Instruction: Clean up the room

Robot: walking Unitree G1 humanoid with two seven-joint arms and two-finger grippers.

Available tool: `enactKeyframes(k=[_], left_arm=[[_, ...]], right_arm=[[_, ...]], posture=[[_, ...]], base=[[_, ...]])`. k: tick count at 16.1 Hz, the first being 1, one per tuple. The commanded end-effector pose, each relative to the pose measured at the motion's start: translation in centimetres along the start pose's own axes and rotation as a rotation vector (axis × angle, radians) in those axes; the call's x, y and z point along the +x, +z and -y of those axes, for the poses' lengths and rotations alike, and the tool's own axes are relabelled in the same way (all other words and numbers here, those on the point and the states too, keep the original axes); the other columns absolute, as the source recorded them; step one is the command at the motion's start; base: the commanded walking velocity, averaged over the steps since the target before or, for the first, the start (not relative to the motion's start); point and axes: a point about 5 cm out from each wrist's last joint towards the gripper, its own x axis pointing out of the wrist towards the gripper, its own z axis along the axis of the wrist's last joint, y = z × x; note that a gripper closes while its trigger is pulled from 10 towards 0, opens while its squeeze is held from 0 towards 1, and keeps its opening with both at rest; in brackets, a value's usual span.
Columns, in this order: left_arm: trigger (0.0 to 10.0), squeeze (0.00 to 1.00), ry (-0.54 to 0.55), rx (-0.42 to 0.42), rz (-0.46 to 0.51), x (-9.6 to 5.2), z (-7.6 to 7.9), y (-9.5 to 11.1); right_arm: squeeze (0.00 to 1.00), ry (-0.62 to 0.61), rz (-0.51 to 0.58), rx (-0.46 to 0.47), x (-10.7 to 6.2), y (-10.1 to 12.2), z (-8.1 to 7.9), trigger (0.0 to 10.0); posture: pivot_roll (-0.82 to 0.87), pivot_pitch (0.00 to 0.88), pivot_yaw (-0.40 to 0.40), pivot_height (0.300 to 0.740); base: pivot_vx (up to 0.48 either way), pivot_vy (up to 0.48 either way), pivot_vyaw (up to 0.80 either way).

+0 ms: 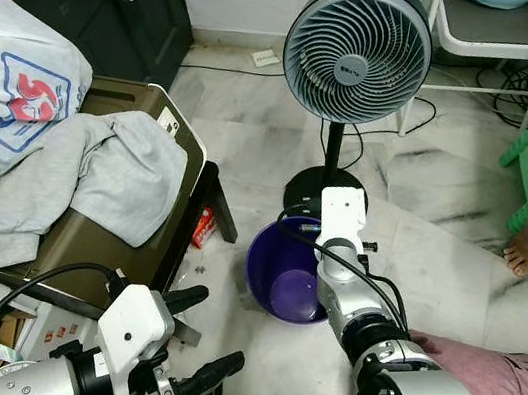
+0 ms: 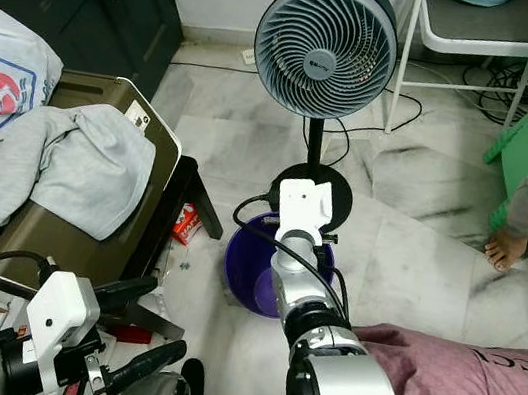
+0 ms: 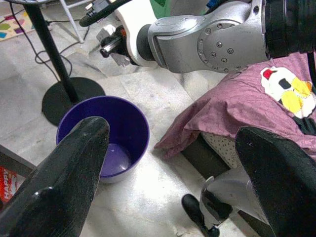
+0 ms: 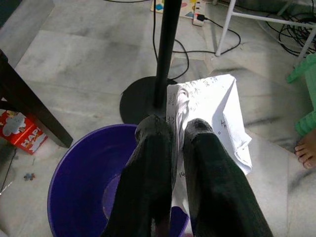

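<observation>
While I hover:
Left hand (image 1: 186,347): spread, idle, nearest.
Right hand (image 4: 175,163): pinching crumpled paper (image 4: 212,106) above purple bin (image 1: 281,276), not yet dropped.
Left to do: grey clothes (image 1: 95,174) on the left.
Room: fan base (image 4: 140,101) just beyond bin; bare floor to the right.

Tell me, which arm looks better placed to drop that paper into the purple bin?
The right: its gripper is shut on the paper above the purple bin. The left gripper is open, off to the side.
</observation>
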Motion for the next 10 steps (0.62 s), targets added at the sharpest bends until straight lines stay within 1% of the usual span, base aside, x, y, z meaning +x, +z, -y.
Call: enactKeyframes(k=[1,10], left_arm=[[10.0,0.0,0.016,-0.004,-0.031,-0.4,-0.18,-0.31],[10.0,0.0,0.023,0.002,-0.028,-0.09,-0.46,-0.4]], right_arm=[[1.0,0.023,-0.036,0.017,-0.46,-1.0,-0.9,10.0],[1.0,0.022,-0.026,0.022,-0.44,-0.94,-0.79,10.0]], posture=[[0.31,0.319,0.177,0.74],[0.29,0.309,0.171,0.74]], base=[[0.0,0.0,0.0],[0.0,0.0,0.0]])
